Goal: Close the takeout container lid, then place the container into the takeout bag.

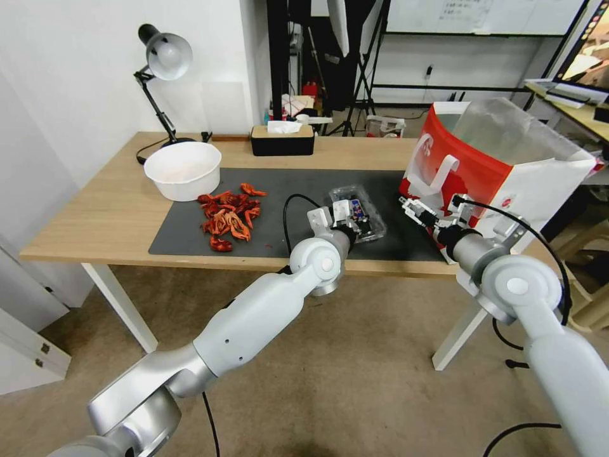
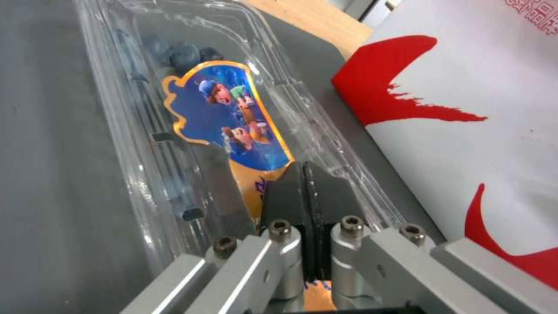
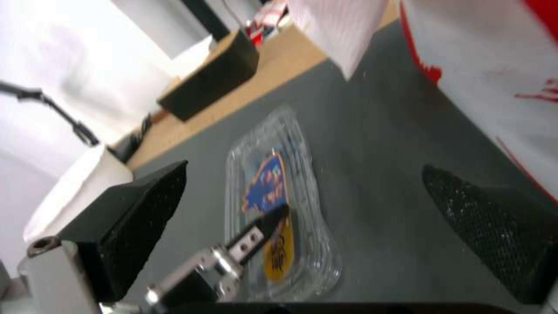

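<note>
Across the wooden table lies a dark grey mat, and on it sits the small clear plastic clamshell container, its flat clear lid with a colourful label down on top. At its 3 o'clock stands the large red-and-white paper bag. Pressing on the lid, the left gripper has its fingers clenched together on nothing. Beside the bag, the right gripper hangs with fingers spread wide.
</note>
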